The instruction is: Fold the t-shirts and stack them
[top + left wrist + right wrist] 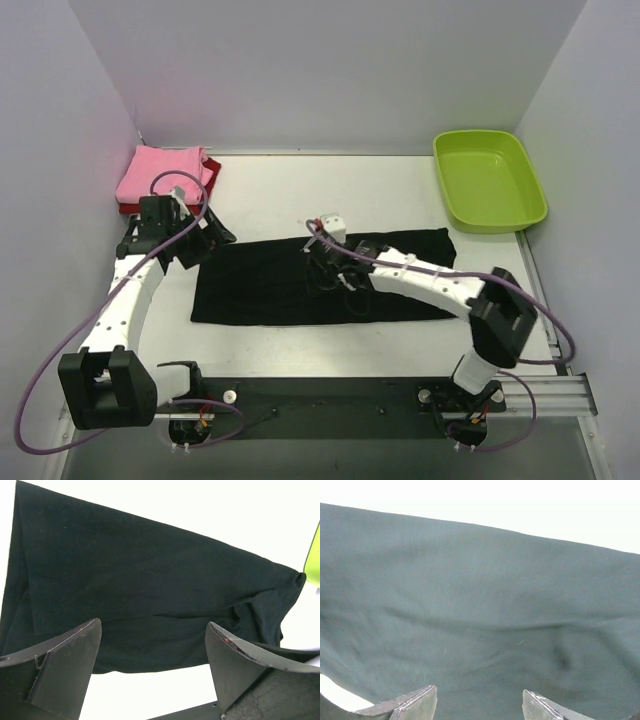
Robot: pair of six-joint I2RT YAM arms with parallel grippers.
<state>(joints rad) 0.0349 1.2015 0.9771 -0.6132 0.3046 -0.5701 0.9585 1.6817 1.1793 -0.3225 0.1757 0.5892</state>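
Parted and empty, the right claw [479,690] was poised over the middle of the black shirt [260,290], which was laid lengthwise from left to right on the table [330,190]; the left claw [152,627], likewise wide open, was set at its left end.

Both arms are slim white tubes, the left arm [120,300] and the right arm [430,283], jointed with boxy black housings [104,386]; thin purple cables [22,415] loop off each. The left gripper [153,625] has wedge-shaped matte black fingers [60,672], edges scuffed
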